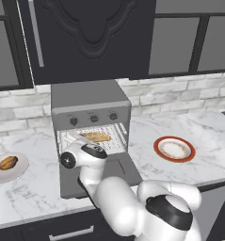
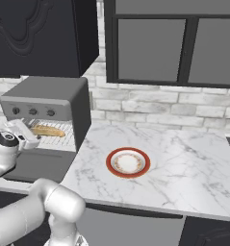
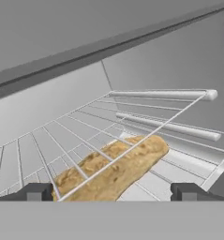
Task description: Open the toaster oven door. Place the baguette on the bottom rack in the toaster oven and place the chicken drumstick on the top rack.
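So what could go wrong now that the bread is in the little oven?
The open gripper sits just at the baguette, so pulling back carelessly could nudge the loaf along the bottom rack. The top rack crosses right over the loaf, and a finger could catch its wire. The chicken drumstick waits on a plate far to the left, so the arm might bump the lowered toaster oven door while swinging there.

Baguette's [image 3: 111, 171] near end behind grey band
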